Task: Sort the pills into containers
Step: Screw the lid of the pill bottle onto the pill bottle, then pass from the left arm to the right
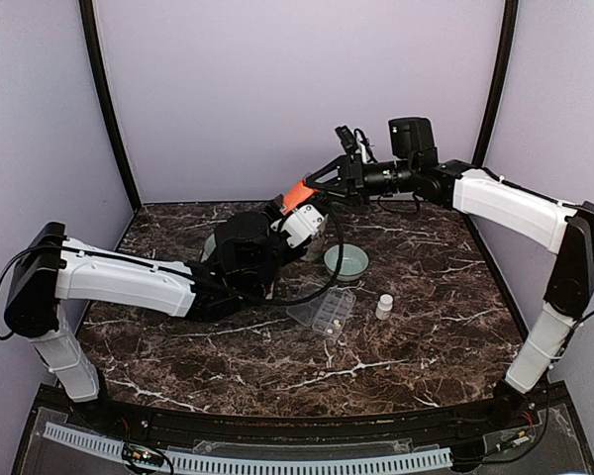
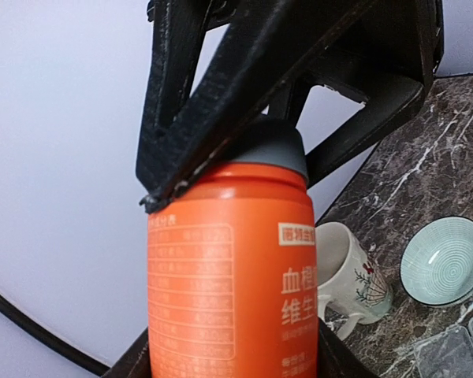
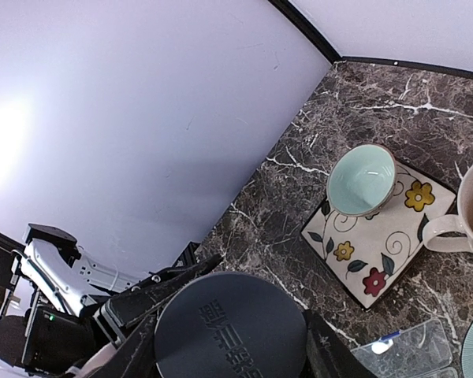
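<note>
A dark veined marble table (image 1: 178, 366) stands inside pale lilac walls. Above its middle, the left gripper (image 2: 232, 361) is clamped around the body of an orange bottle (image 2: 229, 268). The right gripper (image 3: 229, 358) is pressed onto the grey cap (image 3: 230, 323) from both sides. The bottle is held tilted, well clear of the table.

Risk: if the cap comes free at this angle, the contents may spill across the table. A weak hold on the body would let the bottle turn with the cap. The bottle is opaque, so its contents cannot be seen.

Nearest the arm bases, the clear pill box (image 1: 307, 315) appears open, with two pale pills (image 1: 328, 319) in its compartments. A small white vial (image 1: 384, 307) stands just beside it. Farther back, a green bowl (image 1: 346, 262) shows nothing inside. Beyond it stand a mug (image 2: 347, 276) and a second bowl (image 3: 363, 179), also bare, on a floral tile (image 3: 378, 252).
</note>
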Controlling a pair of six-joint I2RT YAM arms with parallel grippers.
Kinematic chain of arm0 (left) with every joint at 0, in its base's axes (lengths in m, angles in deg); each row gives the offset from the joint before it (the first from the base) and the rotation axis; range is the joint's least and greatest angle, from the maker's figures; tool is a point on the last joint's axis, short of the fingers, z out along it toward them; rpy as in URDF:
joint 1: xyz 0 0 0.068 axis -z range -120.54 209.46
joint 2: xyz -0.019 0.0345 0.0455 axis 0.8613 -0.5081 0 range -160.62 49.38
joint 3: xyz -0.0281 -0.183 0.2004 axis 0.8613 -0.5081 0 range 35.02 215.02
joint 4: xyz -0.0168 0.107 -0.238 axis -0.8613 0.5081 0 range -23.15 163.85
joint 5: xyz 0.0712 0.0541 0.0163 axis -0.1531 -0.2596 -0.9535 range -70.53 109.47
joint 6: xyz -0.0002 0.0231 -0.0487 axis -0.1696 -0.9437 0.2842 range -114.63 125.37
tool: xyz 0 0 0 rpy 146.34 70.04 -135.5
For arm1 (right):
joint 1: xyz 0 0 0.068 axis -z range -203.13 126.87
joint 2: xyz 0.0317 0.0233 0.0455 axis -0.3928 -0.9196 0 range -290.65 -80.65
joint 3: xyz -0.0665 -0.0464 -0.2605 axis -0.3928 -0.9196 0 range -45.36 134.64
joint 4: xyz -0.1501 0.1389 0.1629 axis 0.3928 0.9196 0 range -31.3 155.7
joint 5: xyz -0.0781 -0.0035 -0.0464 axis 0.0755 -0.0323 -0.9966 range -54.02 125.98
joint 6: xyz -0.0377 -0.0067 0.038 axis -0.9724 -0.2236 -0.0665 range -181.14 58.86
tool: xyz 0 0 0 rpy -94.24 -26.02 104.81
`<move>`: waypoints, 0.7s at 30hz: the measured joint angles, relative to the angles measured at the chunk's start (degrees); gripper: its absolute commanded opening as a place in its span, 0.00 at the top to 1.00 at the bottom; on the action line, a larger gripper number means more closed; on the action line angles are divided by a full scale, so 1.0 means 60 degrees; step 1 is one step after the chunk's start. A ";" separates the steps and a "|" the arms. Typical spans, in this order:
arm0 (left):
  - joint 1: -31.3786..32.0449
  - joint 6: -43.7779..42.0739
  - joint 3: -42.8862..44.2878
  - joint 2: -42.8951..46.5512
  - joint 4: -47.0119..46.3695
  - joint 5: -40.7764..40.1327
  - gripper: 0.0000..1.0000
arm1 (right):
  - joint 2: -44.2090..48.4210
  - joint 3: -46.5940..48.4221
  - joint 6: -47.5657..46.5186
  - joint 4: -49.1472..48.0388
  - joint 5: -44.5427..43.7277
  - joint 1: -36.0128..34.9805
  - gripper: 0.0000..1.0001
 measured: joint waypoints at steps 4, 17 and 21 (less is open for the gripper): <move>0.0200 -0.0812 0.0004 -0.0459 -0.1213 -0.0780 1.00 | 0.0018 -0.0036 0.0007 -0.0113 -0.0098 0.0000 1.00; 0.0288 -0.0022 0.0007 0.0310 0.0747 -0.0331 0.55 | 0.0284 -0.0357 0.0474 -0.0025 -0.0182 -0.0084 1.00; 0.0266 0.0885 0.0011 0.0841 0.2171 0.0244 0.37 | 0.0408 -0.0474 0.0747 0.0229 -0.0255 -0.0189 1.00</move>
